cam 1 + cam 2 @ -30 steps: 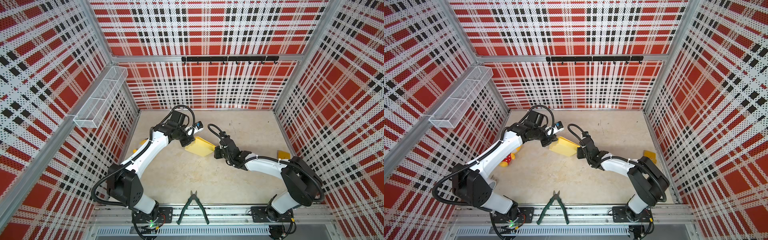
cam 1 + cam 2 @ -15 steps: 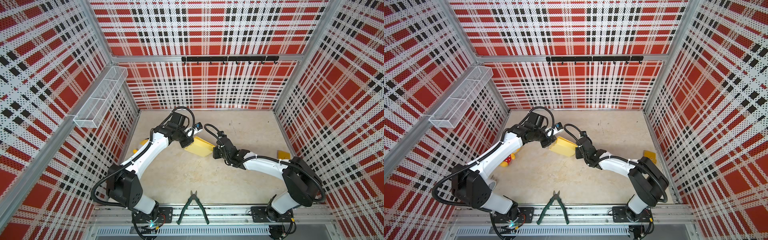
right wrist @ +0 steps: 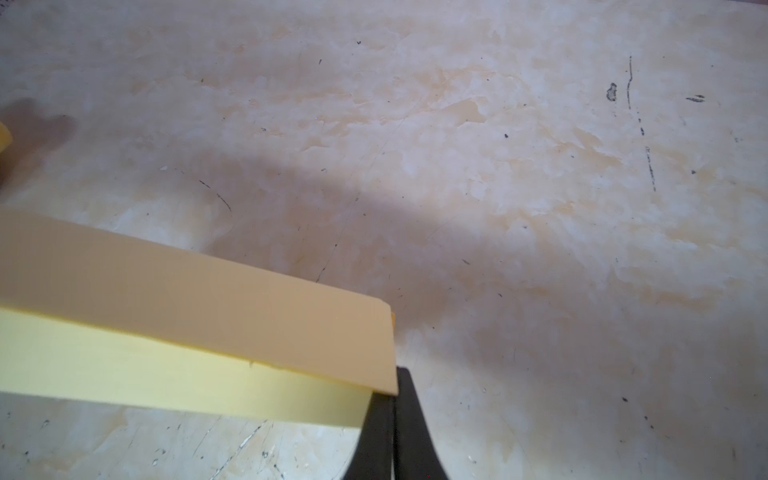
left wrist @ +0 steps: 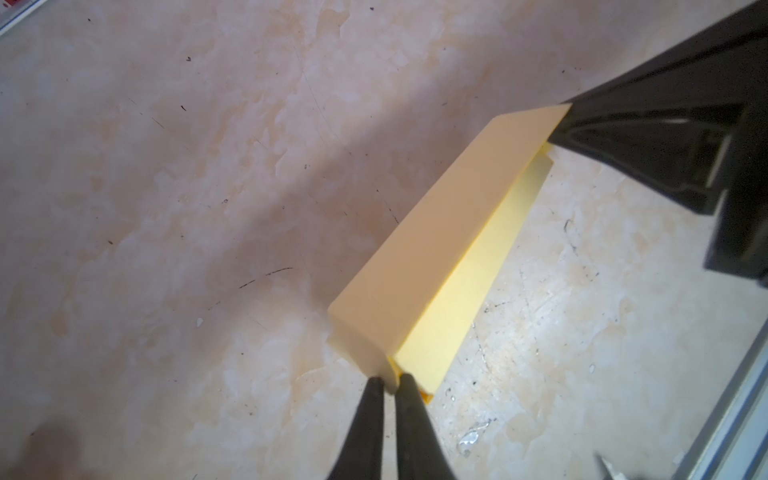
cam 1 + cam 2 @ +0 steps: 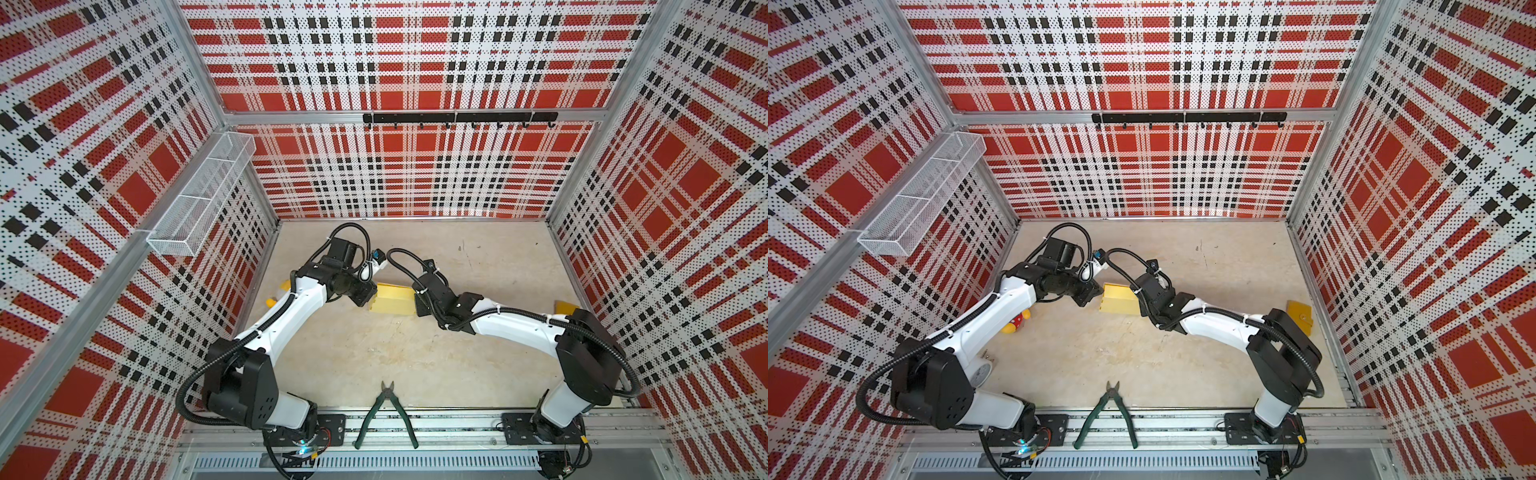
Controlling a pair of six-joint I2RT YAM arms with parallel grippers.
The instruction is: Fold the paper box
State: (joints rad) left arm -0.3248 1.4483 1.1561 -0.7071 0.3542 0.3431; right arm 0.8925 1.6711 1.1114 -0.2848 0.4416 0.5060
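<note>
Plaid pegboard walls all round and a scuffed beige table (image 5: 415,365) underneath, that's my workspace. Quick progress check on the fold.

The paper box (image 5: 392,300) sits right between my two grippers, out in the middle of the table. My left gripper (image 4: 390,380) is clamped on one short end of it. From the left wrist view the fingers (image 4: 370,415) are nearly touching, with a sliver of pale yellow card pinched between them. My right gripper (image 3: 392,376) is at the opposite short end, clenched tight. I honestly can't tell if any card is caught in there or if it's just butted up against the end wall.

As for how far along I am, I'd say partway. It already reads as a partly folded, open box and not a flat sheet, with its long panels standing apart. What looks unfinished is the long seam, where there's still a gap between the panels. A bit of darker yellow also pokes out at the corner by my left gripper. So my guess is that the box still has to be folded closed.

The green pliers (image 5: 388,409) lie well back toward my bases, nowhere near either gripper, so they're not in the way.
</note>
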